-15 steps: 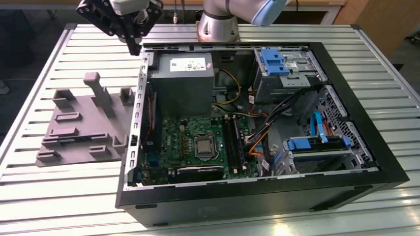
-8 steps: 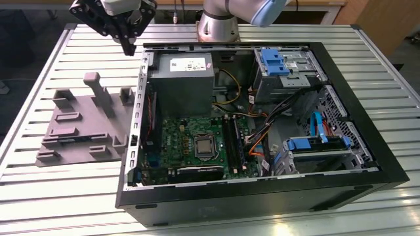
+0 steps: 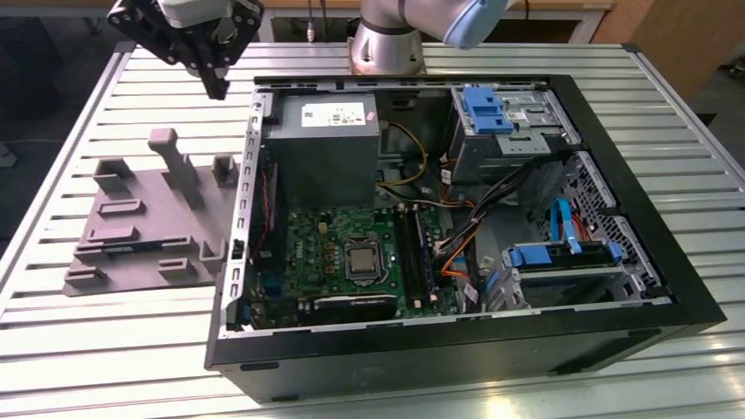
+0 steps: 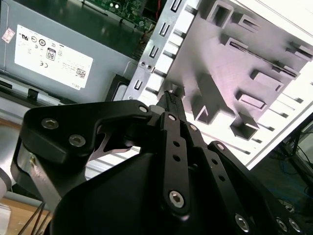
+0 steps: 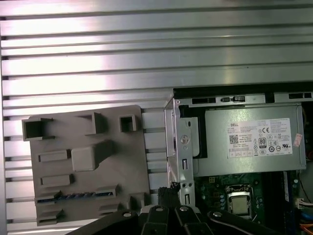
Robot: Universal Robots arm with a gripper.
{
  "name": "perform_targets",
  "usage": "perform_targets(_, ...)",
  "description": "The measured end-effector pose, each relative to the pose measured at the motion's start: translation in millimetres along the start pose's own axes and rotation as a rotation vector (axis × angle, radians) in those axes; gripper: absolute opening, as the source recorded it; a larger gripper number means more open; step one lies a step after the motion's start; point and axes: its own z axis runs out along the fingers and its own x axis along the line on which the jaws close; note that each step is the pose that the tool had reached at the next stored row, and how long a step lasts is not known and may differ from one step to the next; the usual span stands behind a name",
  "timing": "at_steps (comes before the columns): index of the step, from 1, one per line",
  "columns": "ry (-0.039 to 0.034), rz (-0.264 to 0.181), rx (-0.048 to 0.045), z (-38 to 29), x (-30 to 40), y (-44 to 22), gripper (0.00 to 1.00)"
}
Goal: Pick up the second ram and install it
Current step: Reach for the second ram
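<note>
The gripper [image 3: 215, 85] hung above the table [image 3: 117, 336], jaws apparently closed on nothing. The second ram [image 3: 126, 247] lay slotted at the grey tray's [image 3: 174, 218] end farthest from the gripper, well apart, long axis parallel to the table slats.

The black pincer [image 4: 171, 96] sits in the foreground, fingers drawn together to a narrow tip. Beyond the tip lies the grey moulded tray [image 4: 220, 54] on the pale slatted surface [image 4: 288, 22], just beside the computer case's slotted metal wall [image 4: 155, 54]. Inside the case sit a grey power supply [image 4: 49, 54] and a green motherboard [image 4: 122, 12].
</note>
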Motion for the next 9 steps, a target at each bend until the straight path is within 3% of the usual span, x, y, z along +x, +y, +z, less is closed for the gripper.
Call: perform_targets(9, 0.0001, 0.000, 0.0001, -0.2, 14.3, -1.1, 0.11)
